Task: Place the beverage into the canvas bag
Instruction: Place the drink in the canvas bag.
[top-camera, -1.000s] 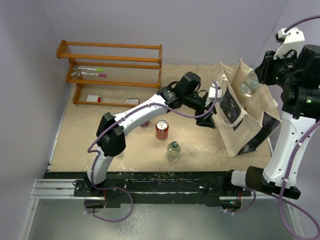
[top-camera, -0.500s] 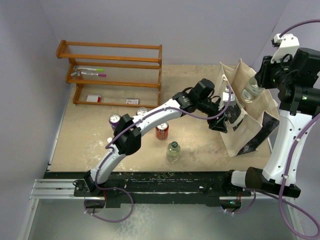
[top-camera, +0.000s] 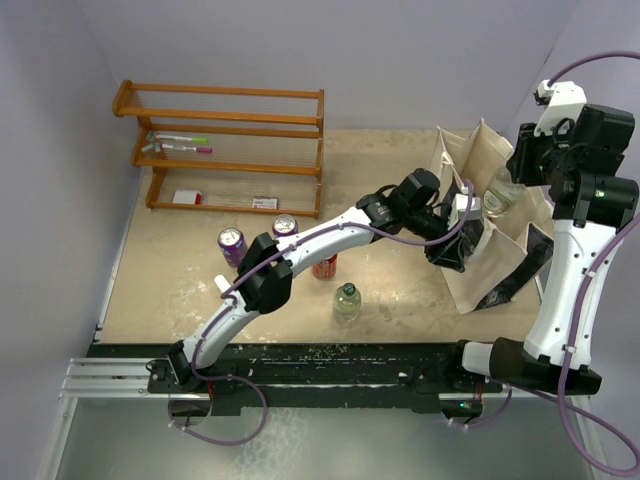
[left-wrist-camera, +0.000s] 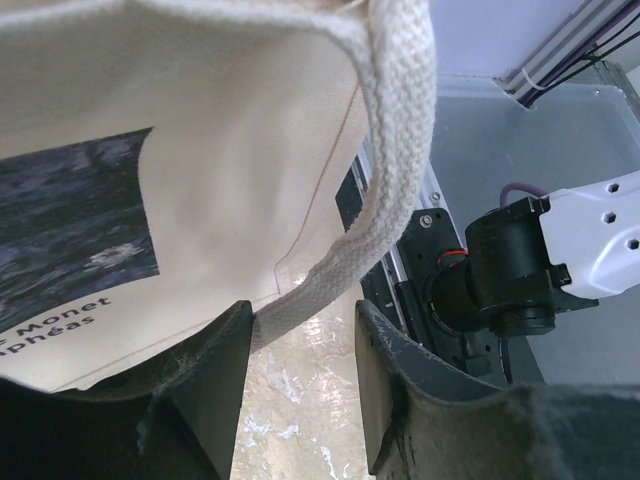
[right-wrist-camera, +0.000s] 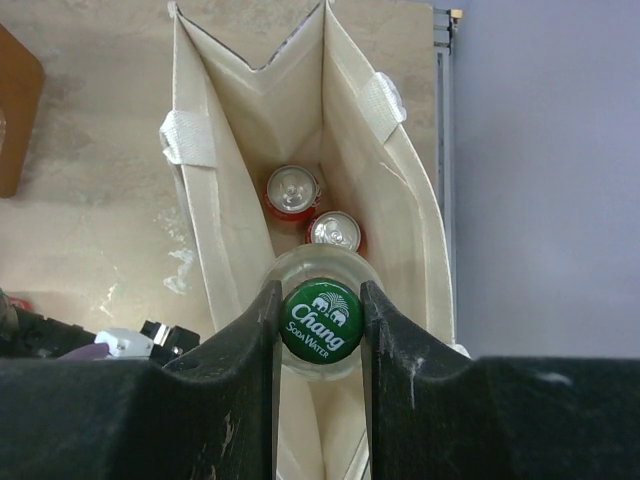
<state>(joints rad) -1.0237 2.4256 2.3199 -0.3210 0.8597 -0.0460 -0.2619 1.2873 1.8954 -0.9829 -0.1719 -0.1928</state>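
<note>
Left gripper (left-wrist-camera: 298, 395) has advanced, narrowing around handle (left-wrist-camera: 402, 150) of canvas bag (left-wrist-camera: 200, 80).

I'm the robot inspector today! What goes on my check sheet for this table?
Surface: beige table, mottled.
Job's things: canvas bag standing open, two cans inside; green-capped bottle held over its opening.
Clutter: purple cans, red can, small bottle; wooden rack with markers.
Grippers: left gripper has its jaws apart around the bag's handle; right gripper is shut on the green-capped bottle.
Cables: purple cables along both arms.
Surroundings: plain lilac walls.
</note>
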